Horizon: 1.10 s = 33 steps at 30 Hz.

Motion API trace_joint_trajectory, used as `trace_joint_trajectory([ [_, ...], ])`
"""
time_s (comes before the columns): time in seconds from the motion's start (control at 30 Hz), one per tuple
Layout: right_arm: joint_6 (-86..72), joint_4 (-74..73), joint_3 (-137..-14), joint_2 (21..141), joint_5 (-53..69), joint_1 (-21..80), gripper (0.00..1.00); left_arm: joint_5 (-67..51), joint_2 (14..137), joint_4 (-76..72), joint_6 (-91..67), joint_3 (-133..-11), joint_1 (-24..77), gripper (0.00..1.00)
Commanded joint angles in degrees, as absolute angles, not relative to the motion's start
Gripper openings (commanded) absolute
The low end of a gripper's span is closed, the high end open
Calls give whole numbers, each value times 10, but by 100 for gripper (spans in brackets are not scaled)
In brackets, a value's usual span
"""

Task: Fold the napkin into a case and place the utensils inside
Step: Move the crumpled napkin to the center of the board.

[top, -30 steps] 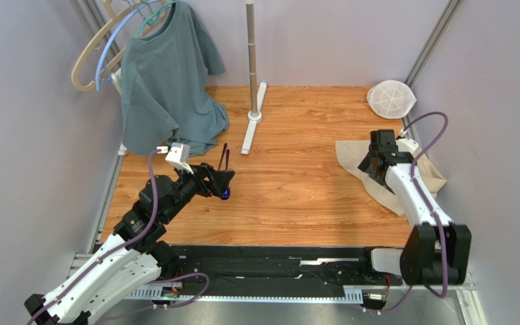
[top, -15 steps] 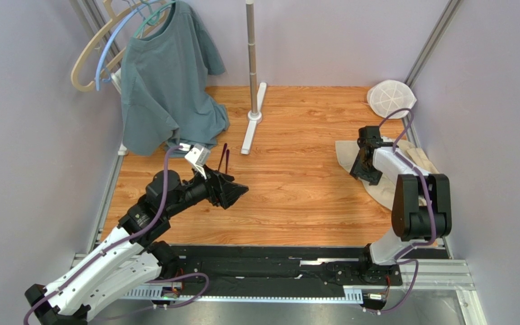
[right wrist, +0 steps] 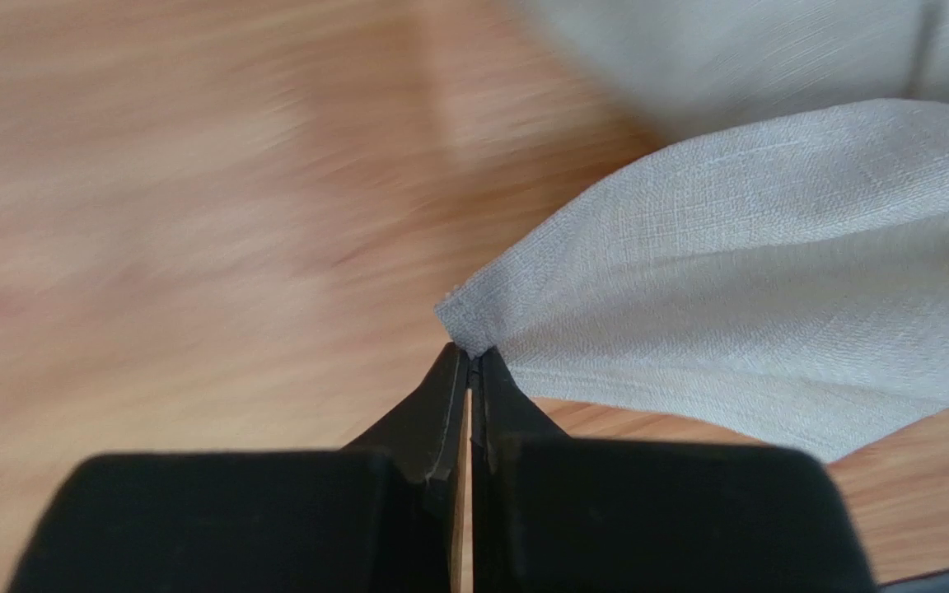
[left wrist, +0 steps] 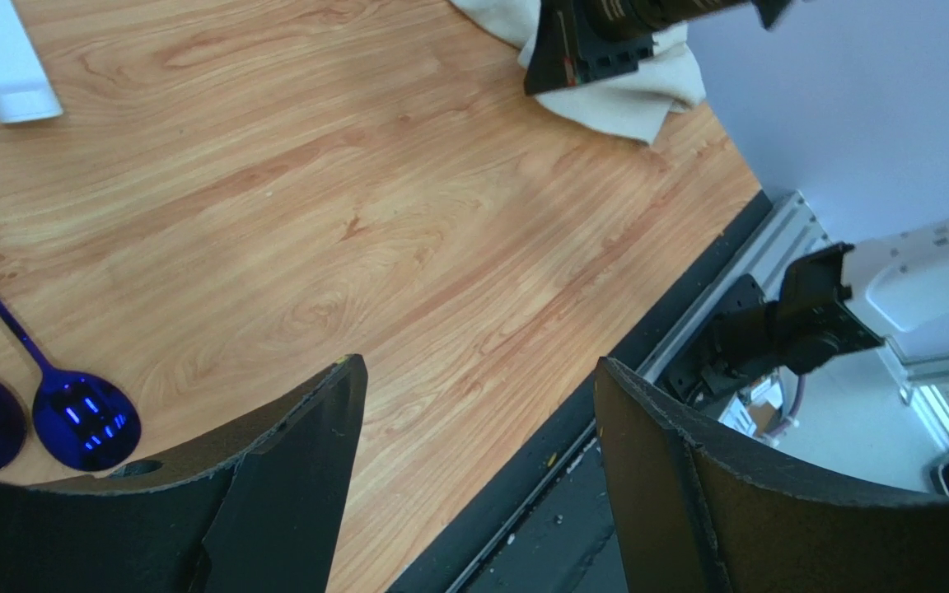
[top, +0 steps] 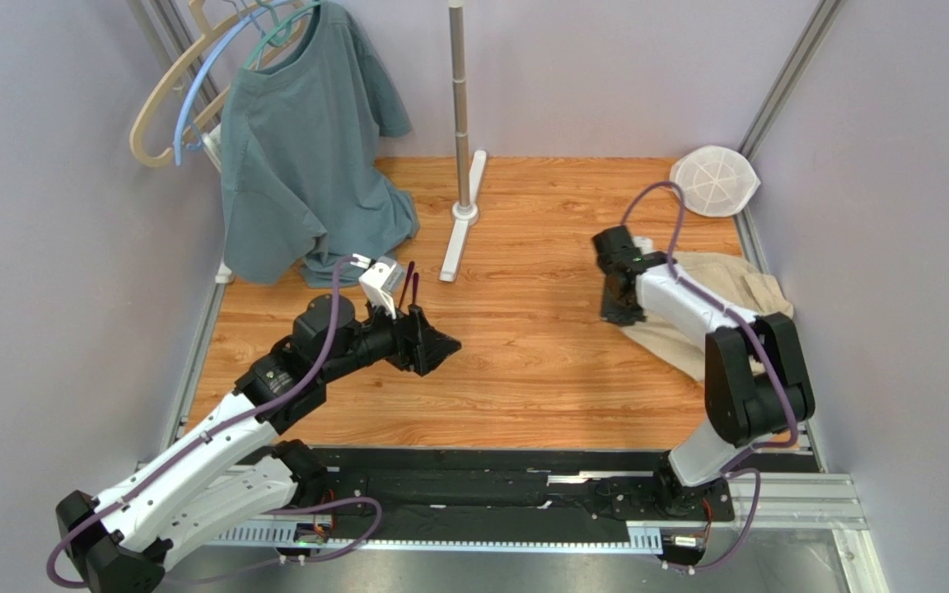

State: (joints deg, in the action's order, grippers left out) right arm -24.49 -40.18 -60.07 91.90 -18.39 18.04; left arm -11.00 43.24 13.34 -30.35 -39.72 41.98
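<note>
- Right gripper point(right wrist: 468, 361): tips pressed together, pinching the napkin point(right wrist: 739, 309) by its corner; the cloth spreads ahead and to their right.
- Left gripper point(left wrist: 480, 383): spread, empty; the utensils point(left wrist: 77, 418) lie to its left.

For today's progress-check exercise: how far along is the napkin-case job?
Done: nothing; the napkin is loose, unfolded cloth. In hand: the right gripper is shut on one napkin corner. To do: folding it and putting in both spoons, which lie on the table by the open, empty left gripper.
</note>
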Motion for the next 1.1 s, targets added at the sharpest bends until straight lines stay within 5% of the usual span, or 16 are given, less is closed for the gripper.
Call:
trace_joint_trajectory([
  [0.0,-382,-375,-605,854,-49,341,0,-43,457,190,-306,-437,420,75],
  [0.07,-423,-315,-601,866,12,406,1,-20,461,209,-315,-432,419,75],
  [0.13,-440,-275,-606,879,48,430,24,-11,460,205,-330,-423,418,76],
  [0.17,-444,-272,-606,879,64,434,49,-16,461,192,-335,-409,418,77],
  [0.27,-406,-298,-603,839,32,405,69,-50,480,139,-347,-382,418,81],
  [0.43,-343,-395,-606,802,-105,275,70,-121,661,108,-314,-433,418,81],
  [0.57,-311,-398,-636,839,-122,127,68,-98,834,198,-280,-586,418,78],
  [0.9,-225,-433,-821,1045,-158,4,66,51,1015,237,-319,-683,389,76],
  [1.07,-196,-431,-871,1097,-195,-14,65,42,1098,263,-330,-737,388,83],
])
